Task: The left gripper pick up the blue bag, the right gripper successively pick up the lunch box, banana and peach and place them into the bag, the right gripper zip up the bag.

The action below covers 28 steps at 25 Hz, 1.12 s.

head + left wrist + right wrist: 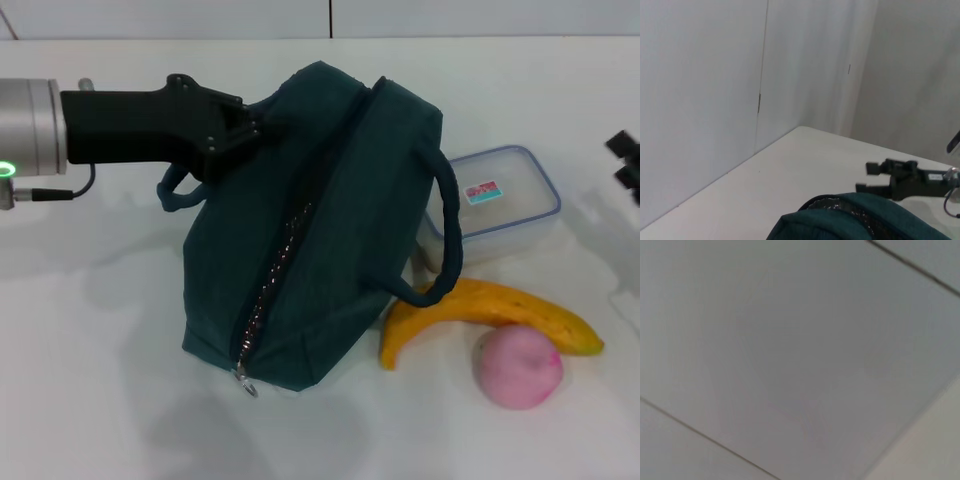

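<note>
Centrally in the head view, the blue bag lies tilted on the white desk, its long zipper running from the upper middle of the frame down to a metal ring pull at the lower left of the bag. The left gripper reaches in from the upper left of the frame, and its black fingers appear closed on the bag's near-left handle where that handle meets the bag's upper edge. The second handle loops down over the bag's right side. The lunch box, lid on, sits at the right of the frame just behind and beside the bag. The banana lies below it, its left end just beside the bag's lower right corner. The peach rests at the lower right, touching the banana's underside. The right gripper shows only as a dark part at the right edge of the frame, well apart from the objects; in the left wrist view its fingers stand apart with nothing between them.
</note>
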Motion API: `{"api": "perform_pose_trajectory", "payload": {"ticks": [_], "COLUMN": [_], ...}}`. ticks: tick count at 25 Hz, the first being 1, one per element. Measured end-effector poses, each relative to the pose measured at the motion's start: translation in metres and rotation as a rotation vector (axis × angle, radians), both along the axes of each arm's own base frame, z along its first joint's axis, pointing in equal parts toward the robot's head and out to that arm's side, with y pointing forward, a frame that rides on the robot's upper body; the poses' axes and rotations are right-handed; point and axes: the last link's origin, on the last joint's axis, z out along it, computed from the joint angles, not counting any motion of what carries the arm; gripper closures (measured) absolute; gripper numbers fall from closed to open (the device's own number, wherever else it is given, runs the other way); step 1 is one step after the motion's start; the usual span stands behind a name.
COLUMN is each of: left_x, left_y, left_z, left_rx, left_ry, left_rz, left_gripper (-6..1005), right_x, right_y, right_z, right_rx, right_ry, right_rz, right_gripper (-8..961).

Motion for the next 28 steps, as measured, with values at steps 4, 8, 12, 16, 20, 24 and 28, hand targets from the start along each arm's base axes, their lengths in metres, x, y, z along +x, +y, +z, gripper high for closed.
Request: {"api": "perform_pose_trajectory", "payload": {"ticks": [4, 8, 12, 16, 20, 24, 28], "left_x": [0.002, 0.004, 0.008, 0.015, 0.017, 0.017, 0.016], "left_y": [0.001, 0.001, 0.001, 0.001, 0.001, 0.001, 0.001], "left_z": [0.000, -0.002, -0.006, -0.010, -0.011, -0.012, -0.012], "left_rx": [0.003, 0.007, -0.006, -0.023, -0.027, -0.024, -0.023], "left_ry": [0.003, 0.004, 0.002, 0.002, 0.004, 0.006, 0.005], "left_rz": [-0.017, -0.036, -0.057, -0.083, -0.089, -0.094, -0.093], "left_gripper": [957, 956, 956, 956, 956, 956, 956], "right_x": [-0.003, -0.009, -0.019, -0.023, -0.030, -0.033, -0.035], "right_y": [0.008, 0.017, 0.025, 0.029, 0.033, 0.034, 0.034], "right_z": [-0.013, -0.020, -0.027, -0.032, -0.035, -0.034, -0.033], "right_rx": [-0.085, -0.126, -0.161, -0.199, -0.222, -0.221, -0.221], "right_ry": [0.055, 0.080, 0.100, 0.114, 0.120, 0.134, 0.149], "right_rz": [-0.050, -0.074, -0.076, -0.078, -0.063, -0.048, -0.043], "right_gripper": [161, 164, 167, 170, 173, 176, 180]}}
